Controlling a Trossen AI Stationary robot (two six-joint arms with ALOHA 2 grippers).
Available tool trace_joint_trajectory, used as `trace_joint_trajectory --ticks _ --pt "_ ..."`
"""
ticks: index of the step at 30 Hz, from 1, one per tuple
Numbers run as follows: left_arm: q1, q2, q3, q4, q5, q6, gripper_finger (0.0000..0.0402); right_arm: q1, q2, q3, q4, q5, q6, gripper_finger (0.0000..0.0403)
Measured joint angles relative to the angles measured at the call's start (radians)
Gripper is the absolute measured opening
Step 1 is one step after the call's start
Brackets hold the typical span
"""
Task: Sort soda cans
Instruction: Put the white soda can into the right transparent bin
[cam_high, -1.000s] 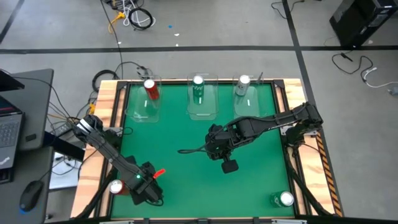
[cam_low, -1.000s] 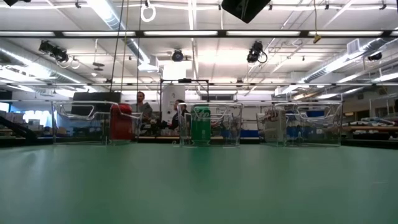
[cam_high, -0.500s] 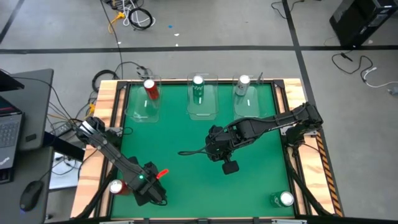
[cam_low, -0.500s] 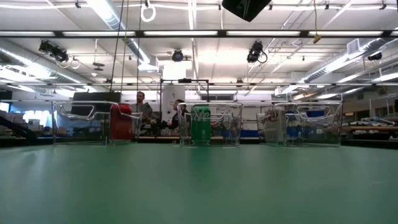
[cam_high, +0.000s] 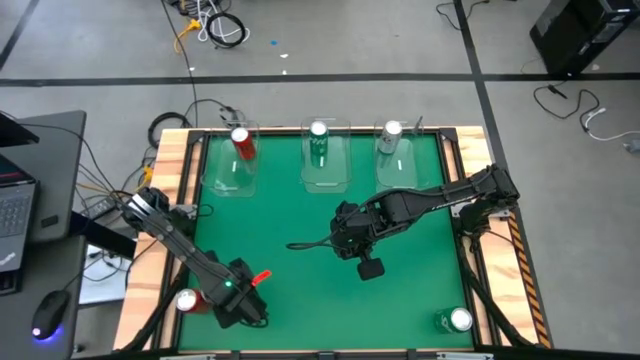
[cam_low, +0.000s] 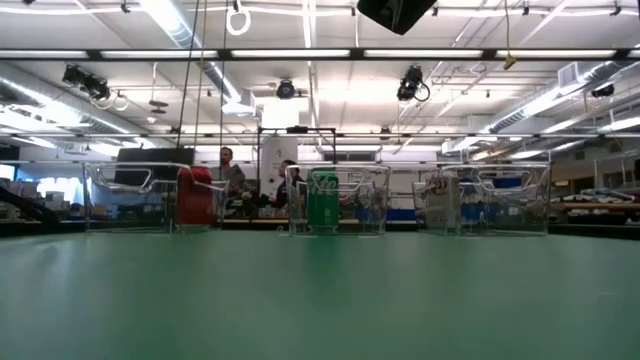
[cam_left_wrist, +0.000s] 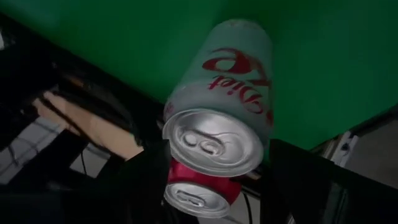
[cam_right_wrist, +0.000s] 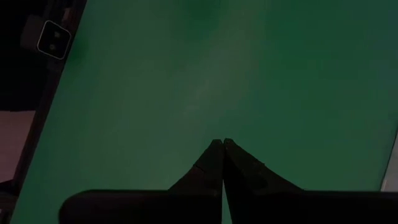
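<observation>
My left gripper (cam_high: 238, 303) is at the table's near left corner. In the left wrist view its fingers (cam_left_wrist: 146, 180) flank a silver-white can (cam_left_wrist: 217, 106), and a red can (cam_left_wrist: 199, 190) stands just beyond; that red can (cam_high: 187, 299) is by the left rail. A green can (cam_high: 458, 320) stands in the near right corner. Along the far edge, a red can (cam_high: 240, 140), a green can (cam_high: 319, 138) and a silver can (cam_high: 390, 133) each stand in a clear bin. My right gripper (cam_right_wrist: 222, 144) hangs shut above the table's middle (cam_high: 350, 242). My left gripper is still open around the silver-white can's top, one finger on each side. The fingers come from above, slanting down. The can is upright; whether its bottom is on the mat does not show.
Three clear bins (cam_high: 326, 170) line the far edge and show in the low view (cam_low: 335, 200). Wooden rails (cam_high: 170, 190) border the green mat. A black cable (cam_high: 305, 243) trails from the right arm. People are in the room behind the table.
</observation>
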Motion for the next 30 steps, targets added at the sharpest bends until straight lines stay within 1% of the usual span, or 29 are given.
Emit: trace_joint_trajectory --ticks 3,9,15,21,25,30 --pt "0.0 -0.001 -0.035 0.004 0.029 -0.008 0.0283 0.0 0.0 0.0 -0.002 0.0 0.0 0.0019" --pt "-0.002 -0.003 -0.088 -0.006 0.036 0.033 0.0283 0.006 0.0 0.0 -0.004 0.0 0.0 0.0018" --pt "-0.001 -0.005 -0.088 0.026 0.042 0.07 0.0283 0.017 0.0 0.0 -0.004 0.0 0.001 0.0022" --pt "0.0 -0.003 -0.048 0.029 0.019 0.081 0.0278 0.021 0.0 0.0 -0.003 0.0 0.002 0.002" --pt "0.001 0.0 -0.002 0.026 0.01 0.089 0.0249 0.021 0.0 0.0 0.0 0.0 0.002 0.0023" --pt "0.001 0.0 0.049 0.014 -0.004 0.093 0.0179 0.021 0.0 0.0 0.003 0.0 0.0 0.0024"
